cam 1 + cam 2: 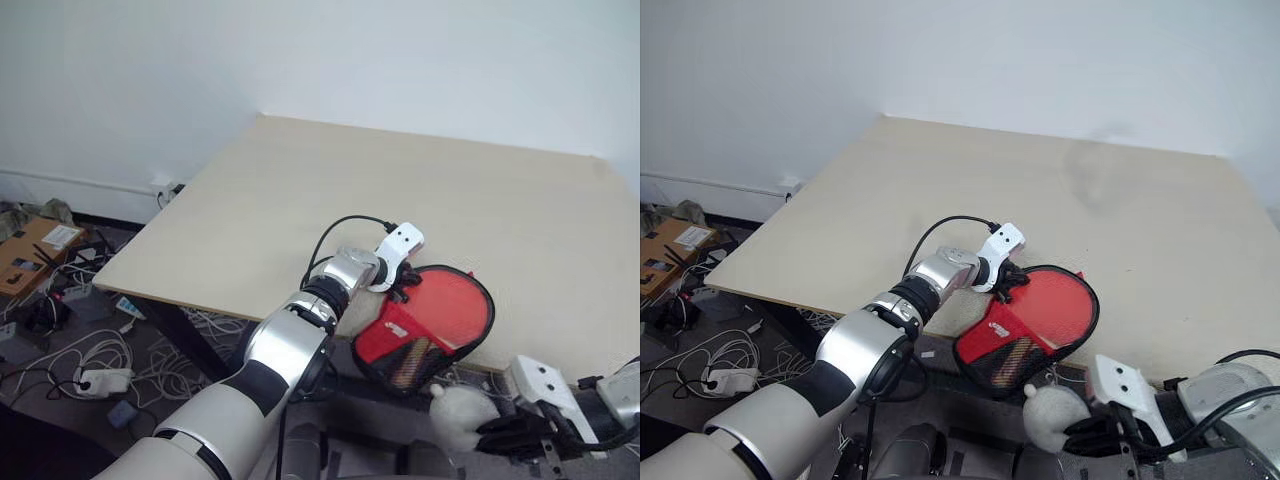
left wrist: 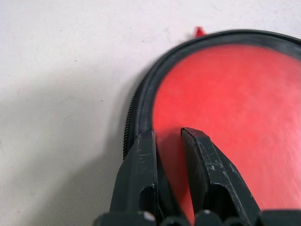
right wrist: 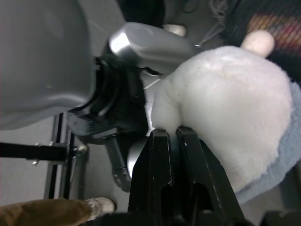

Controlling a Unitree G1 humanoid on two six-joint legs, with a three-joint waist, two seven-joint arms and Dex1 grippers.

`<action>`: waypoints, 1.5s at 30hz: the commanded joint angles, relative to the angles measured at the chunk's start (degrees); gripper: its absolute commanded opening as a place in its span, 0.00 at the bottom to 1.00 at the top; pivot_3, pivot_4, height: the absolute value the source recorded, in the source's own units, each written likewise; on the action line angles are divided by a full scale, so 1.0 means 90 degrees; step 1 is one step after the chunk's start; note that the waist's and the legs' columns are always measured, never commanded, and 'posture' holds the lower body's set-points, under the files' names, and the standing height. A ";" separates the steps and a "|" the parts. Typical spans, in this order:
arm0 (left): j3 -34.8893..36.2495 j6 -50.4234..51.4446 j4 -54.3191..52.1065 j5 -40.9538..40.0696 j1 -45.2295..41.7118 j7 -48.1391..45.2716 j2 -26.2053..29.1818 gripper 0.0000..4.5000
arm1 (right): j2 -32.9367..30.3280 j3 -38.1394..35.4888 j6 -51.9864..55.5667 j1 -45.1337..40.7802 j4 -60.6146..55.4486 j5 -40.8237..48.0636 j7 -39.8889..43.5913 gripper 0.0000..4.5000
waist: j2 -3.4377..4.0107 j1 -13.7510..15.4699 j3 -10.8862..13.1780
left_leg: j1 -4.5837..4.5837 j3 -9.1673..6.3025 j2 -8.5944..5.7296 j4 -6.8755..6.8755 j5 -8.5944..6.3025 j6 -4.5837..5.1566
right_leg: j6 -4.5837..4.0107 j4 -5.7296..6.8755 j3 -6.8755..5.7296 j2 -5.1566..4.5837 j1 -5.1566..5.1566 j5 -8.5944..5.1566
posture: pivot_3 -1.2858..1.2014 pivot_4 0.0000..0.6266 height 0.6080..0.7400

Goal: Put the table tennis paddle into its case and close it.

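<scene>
Lower right of the head view, near table (image 1: 300,190) edge: paddle (image 1: 450,310) sits in the case (image 1: 385,345). My left gripper (image 2: 170,141) pinches the rim, jaws narrow. Right gripper (image 3: 176,136) clamped on a plush toy (image 3: 235,94); I'd drop it before zipping.
</scene>
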 commanded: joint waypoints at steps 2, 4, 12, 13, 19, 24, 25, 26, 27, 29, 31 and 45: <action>-0.0117 0.0218 0.0259 0.0176 0.0332 0.0125 -0.1058 0.19 | 0.0017 0.0570 -0.0091 -0.0317 -0.0337 0.0113 0.0021 0.00 | -0.0004 0.0000 -0.0004 | 0.0001 0.0000 0.0000 0.0000 0.0000 0.0000 | 0.0000 0.0000 0.0000 0.0000 0.0000 0.0000 | 0.52 0.00 0.61; -0.0121 0.0230 0.0258 0.0168 0.0336 0.0126 -0.1066 0.19 | 0.0066 0.0880 -0.0120 -0.0603 -0.0258 0.0016 -0.0057 0.00 | -0.0005 0.0000 -0.0007 | 0.0001 -0.0001 0.0000 0.0000 0.0000 0.0000 | 0.0000 0.0001 0.0000 0.0000 0.0000 0.0000 | 0.52 0.00 0.61; -0.0105 0.0243 0.0244 0.0139 0.0287 0.0134 -0.1017 0.19 | 0.0945 0.1803 0.0398 -0.2389 0.0239 0.0239 -0.0621 0.00 | -0.0019 -0.0005 -0.0026 | 0.0002 -0.0001 0.0000 0.0001 0.0000 0.0000 | 0.0000 0.0001 -0.0001 0.0000 0.0001 0.0001 | 0.52 0.00 0.61; -0.0083 0.0245 0.0243 0.0124 0.0267 0.0155 -0.1003 0.19 | 0.1111 0.1877 0.0511 -0.2618 0.0306 0.0316 -0.0697 0.00 | -0.0025 -0.0008 -0.0031 | 0.0002 -0.0001 0.0000 0.0001 0.0000 0.0000 | 0.0001 0.0002 0.0000 0.0000 0.0000 0.0002 | 0.52 0.00 0.61; -0.0016 0.0206 0.0228 0.0084 0.0172 0.0205 -0.0970 0.19 | 0.1666 0.2461 0.0790 -0.3480 0.0645 0.0190 -0.0906 0.00 | -0.0044 -0.0029 -0.0045 | 0.0004 -0.0003 0.0001 0.0002 0.0000 0.0000 | 0.0004 0.0006 0.0000 0.0001 -0.0001 0.0013 | 0.52 0.00 0.61; 0.0097 0.0199 0.0226 0.0038 0.0102 0.0253 -0.0944 0.19 | 0.2085 0.2712 0.0911 -0.3907 0.0904 0.0130 -0.1105 0.00 | -0.0042 -0.0043 -0.0047 | 0.0004 -0.0003 0.0001 0.0002 0.0001 0.0000 | 0.0000 0.0009 0.0000 0.0002 -0.0004 0.0024 | 0.52 0.00 0.61; 0.0166 0.0203 0.0215 -0.0016 0.0061 0.0233 -0.0942 0.19 | 0.2142 0.2791 0.0894 -0.3974 0.0977 0.0049 -0.1146 0.00 | -0.0041 -0.0056 -0.0047 | 0.0005 -0.0003 0.0002 0.0002 0.0001 0.0000 | -0.0001 0.0010 0.0000 0.0002 -0.0004 0.0025 | 0.52 0.00 0.61; 0.0251 0.0234 0.0204 -0.0087 0.0011 0.0199 -0.0944 0.19 | 0.2176 0.2843 0.0875 -0.4021 0.1040 -0.0010 -0.1175 0.00 | -0.0041 -0.0061 -0.0048 | 0.0005 -0.0003 0.0002 0.0002 0.0001 0.0000 | -0.0002 0.0010 0.0000 0.0002 -0.0004 0.0027 | 0.52 0.00 0.61; 0.0333 0.0232 0.0180 -0.0160 -0.0055 0.0101 -0.0950 0.19 | 0.2181 0.2859 0.0857 -0.4047 0.1101 -0.0059 -0.1195 0.00 | -0.0041 -0.0061 -0.0048 | 0.0005 -0.0003 0.0002 0.0002 0.0001 0.0000 | -0.0003 0.0010 0.0000 0.0002 -0.0004 0.0029 | 0.52 0.00 0.61; 0.0452 0.0200 0.0129 -0.0272 -0.0160 -0.0130 -0.0955 0.19 | 0.2168 0.2864 0.0825 -0.4066 0.1176 -0.0120 -0.1217 0.00 | -0.0040 -0.0063 -0.0048 | 0.0005 -0.0003 0.0002 0.0002 0.0001 0.0000 | -0.0003 0.0010 0.0000 0.0002 -0.0005 0.0030 | 0.52 0.00 0.61; 0.0714 0.0232 0.0054 -0.0555 -0.0355 -0.0500 -0.0922 0.19 | 0.2109 0.2830 0.0776 -0.4062 0.1253 -0.0160 -0.1230 0.00 | -0.0039 -0.0062 -0.0048 | 0.0004 -0.0002 0.0002 0.0002 0.0001 0.0000 | -0.0003 0.0010 0.0001 0.0002 -0.0007 0.0031 | 0.52 0.00 0.61; 0.1100 0.0004 -0.0071 -0.0880 -0.0926 -0.1555 -0.0600 0.19 | 0.2246 0.2607 0.0682 -0.4057 0.1703 -0.0352 -0.1629 0.00 | -0.0037 -0.0062 -0.0046 | -0.0003 0.0005 0.0002 0.0002 0.0001 0.0001 | -0.0002 0.0007 0.0006 0.0002 -0.0016 0.0030 | 0.52 0.00 0.61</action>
